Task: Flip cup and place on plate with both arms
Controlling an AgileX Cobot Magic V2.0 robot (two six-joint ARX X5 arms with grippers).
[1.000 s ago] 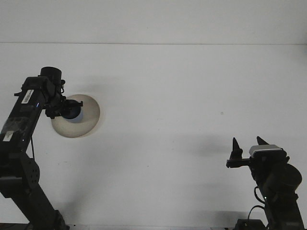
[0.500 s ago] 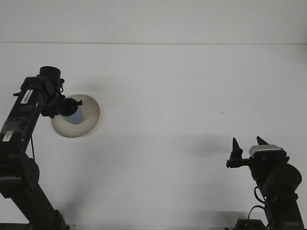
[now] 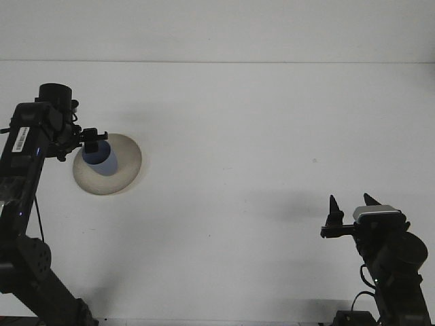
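Blue cup (image 3: 99,160) now stands on the plate (image 3: 126,163) near the table's left edge; left gripper (image 3: 94,136) is still at the cup's rim, jaws apart. Right gripper (image 3: 351,208) idle, jaws apart. Placement appears complete.

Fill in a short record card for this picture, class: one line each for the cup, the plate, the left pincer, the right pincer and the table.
cup: blue cup, on the plate
plate: beige plate, left part of the table
left pincer: left pincer, above the cup's upper edge
right pincer: right pincer, open, holding nothing, lower right
table: white table, nothing else on it
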